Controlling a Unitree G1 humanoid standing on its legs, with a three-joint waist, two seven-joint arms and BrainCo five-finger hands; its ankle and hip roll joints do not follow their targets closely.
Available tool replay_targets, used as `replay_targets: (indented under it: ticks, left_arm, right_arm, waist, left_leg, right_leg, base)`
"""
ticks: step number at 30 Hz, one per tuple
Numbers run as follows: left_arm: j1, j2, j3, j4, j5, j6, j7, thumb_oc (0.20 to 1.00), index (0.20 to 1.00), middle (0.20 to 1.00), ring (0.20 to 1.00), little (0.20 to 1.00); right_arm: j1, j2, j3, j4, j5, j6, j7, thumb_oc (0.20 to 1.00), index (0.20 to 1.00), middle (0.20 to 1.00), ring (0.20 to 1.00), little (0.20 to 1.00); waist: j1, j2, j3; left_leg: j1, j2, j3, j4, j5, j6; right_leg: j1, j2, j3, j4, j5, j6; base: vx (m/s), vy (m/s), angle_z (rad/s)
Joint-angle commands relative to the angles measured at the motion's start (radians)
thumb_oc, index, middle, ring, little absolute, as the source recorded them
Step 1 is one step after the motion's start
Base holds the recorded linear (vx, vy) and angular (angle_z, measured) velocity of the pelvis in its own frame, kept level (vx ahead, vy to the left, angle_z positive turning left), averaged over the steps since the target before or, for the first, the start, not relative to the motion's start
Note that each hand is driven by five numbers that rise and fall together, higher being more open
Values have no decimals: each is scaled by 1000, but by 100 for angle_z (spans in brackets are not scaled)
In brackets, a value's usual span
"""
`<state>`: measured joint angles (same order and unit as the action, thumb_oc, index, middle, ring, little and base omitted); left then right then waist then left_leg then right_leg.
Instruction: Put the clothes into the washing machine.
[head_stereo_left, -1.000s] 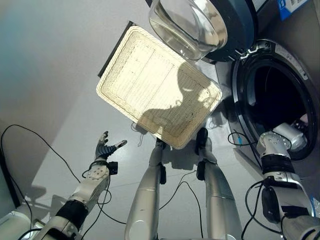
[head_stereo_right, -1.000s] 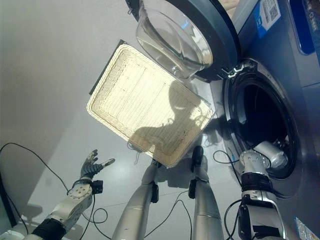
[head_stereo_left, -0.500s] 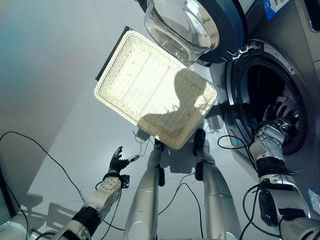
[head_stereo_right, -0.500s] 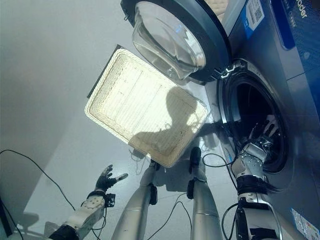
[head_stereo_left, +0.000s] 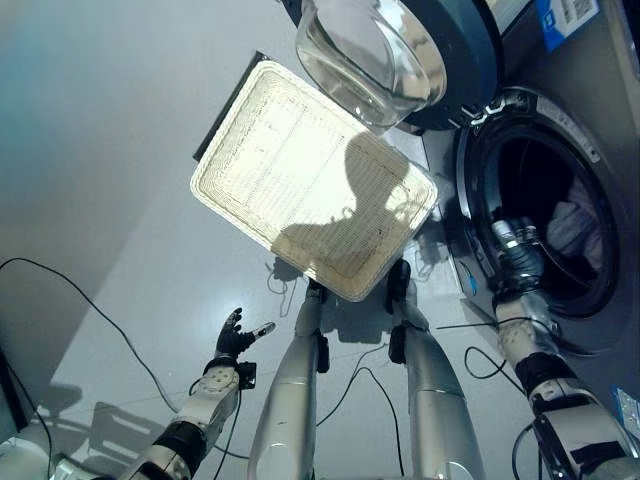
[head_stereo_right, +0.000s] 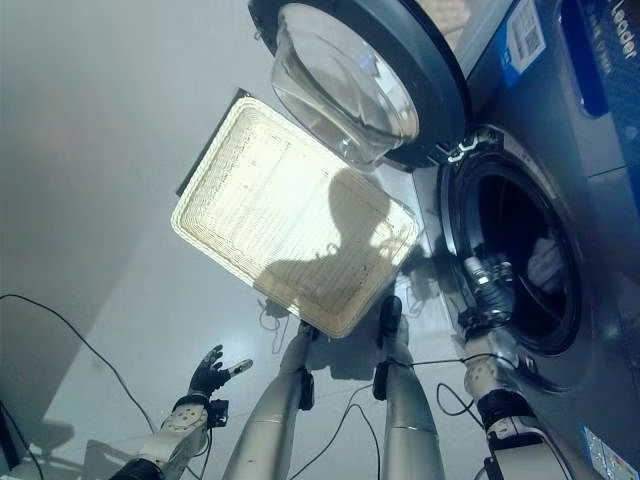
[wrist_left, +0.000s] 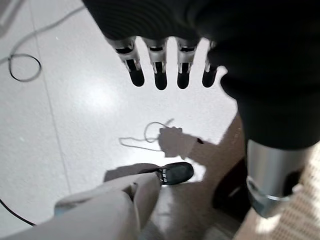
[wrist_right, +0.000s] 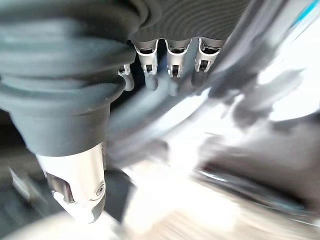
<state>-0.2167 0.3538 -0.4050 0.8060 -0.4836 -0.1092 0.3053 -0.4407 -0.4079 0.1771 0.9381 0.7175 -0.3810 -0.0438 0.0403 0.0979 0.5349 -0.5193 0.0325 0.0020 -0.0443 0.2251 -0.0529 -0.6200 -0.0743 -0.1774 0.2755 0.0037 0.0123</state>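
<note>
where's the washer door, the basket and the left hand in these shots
washer door (head_stereo_left: 372, 55), left eye view, on its clear glass bowl
basket (head_stereo_left: 290, 170), left eye view, on its bare woven floor
left hand (head_stereo_left: 233, 338), left eye view, on the palm, fingers spread above the floor

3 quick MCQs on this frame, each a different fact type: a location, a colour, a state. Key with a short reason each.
1. Where does the right hand reach?
A. over the basket
B. into the washing machine's drum
C. onto the door glass

2. What colour is the woven basket?
A. cream
B. red
C. black

3. What state is the washing machine door in?
A. shut
B. removed and lying on the floor
C. swung open

Key: 1 B, the right arm runs into the dark drum opening, where pale clothes lie. 2 A, the weave looks pale cream. 3 C, the door stands clear of the opening. The left hand hangs open over the floor.
</note>
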Motion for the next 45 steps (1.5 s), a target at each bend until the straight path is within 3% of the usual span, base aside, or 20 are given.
replay_targets:
  ticks: [1,6,11,14,18,20,21,25,32,43,45]
  left_arm:
    - [45,-20,58,59,57,-30,-28,1000,1000,1000,1000,1000]
    - [51,-53,81,116,62,-41,-78,1000,1000,1000,1000,1000]
    - [68,-74,94,176,86,-19,-178,1000,1000,1000,1000,1000]
    - [90,-64,86,208,110,-10,-239,1000,1000,1000,1000,1000]
    - [138,-67,115,272,84,7,-424,1000,1000,1000,1000,1000]
    - [148,-74,121,288,84,7,-467,1000,1000,1000,1000,1000]
    - [162,-81,127,309,90,9,-518,1000,1000,1000,1000,1000]
    - [180,-100,136,316,97,2,-575,1000,1000,1000,1000,1000]
    - [191,-121,164,344,64,17,-550,1000,1000,1000,1000,1000]
    - [191,-122,166,346,64,19,-550,1000,1000,1000,1000,1000]
    - [197,-132,198,392,73,56,-555,1000,1000,1000,1000,1000]
  right_arm:
    - [60,16,53,0,-129,28,9,1000,1000,1000,1000,1000]
    - [126,75,81,70,-127,71,87,1000,1000,1000,1000,1000]
    - [176,99,121,133,-309,76,67,1000,1000,1000,1000,1000]
    - [210,103,128,155,-330,103,83,1000,1000,1000,1000,1000]
    - [278,108,115,197,-376,208,169,1000,1000,1000,1000,1000]
    - [290,110,118,212,-409,223,190,1000,1000,1000,1000,1000]
    - [305,112,125,230,-444,263,209,1000,1000,1000,1000,1000]
    - [327,128,133,254,-469,360,300,1000,1000,1000,1000,1000]
    - [340,155,145,266,-490,399,345,1000,1000,1000,1000,1000]
    - [341,157,146,265,-490,401,345,1000,1000,1000,1000,1000]
    - [350,178,159,266,-537,415,339,1000,1000,1000,1000,1000]
  waist:
    - [3,-38,-15]
    - [7,-38,-15]
    - [2,-39,-32]
    - [-1,-46,-90]
    - [-2,-73,-200]
    - [0,-79,-227]
    - [4,-88,-270]
    - [17,-99,-341]
    - [27,-110,-409]
    - [27,-110,-411]
    - [25,-117,-433]
  left_leg:
    - [64,-90,6,71,-121,14]
    - [162,-77,-7,60,-132,11]
    - [288,-62,-10,44,-146,3]
    - [339,-60,-13,45,-162,1]
    - [419,-76,-25,64,-199,9]
    - [436,-81,-25,71,-209,13]
    - [465,-88,-27,75,-224,16]
    - [518,-92,-17,59,-239,18]
    - [589,-89,-6,2,-243,20]
    - [590,-89,-5,2,-243,20]
    - [607,-95,5,11,-260,27]
  right_leg:
    - [117,27,-12,-147,85,69]
    - [219,37,-15,-132,41,62]
    - [357,41,-19,-129,-2,53]
    - [424,43,-21,-131,-32,45]
    - [531,42,-17,-153,-54,40]
    - [555,41,-17,-165,-53,39]
    - [593,44,-16,-190,-49,40]
    - [651,48,-29,-245,-35,45]
    - [712,56,-35,-288,-33,50]
    - [713,56,-35,-289,-33,50]
    - [734,53,-27,-303,-30,49]
  base:
    - [-48,15,8]
    - [-18,31,4]
    - [7,39,12]
    - [67,34,12]
    - [134,6,16]
    - [136,12,24]
    - [193,24,27]
    - [124,31,12]
    - [52,27,-4]
    - [8,5,-1]
    - [40,30,-1]
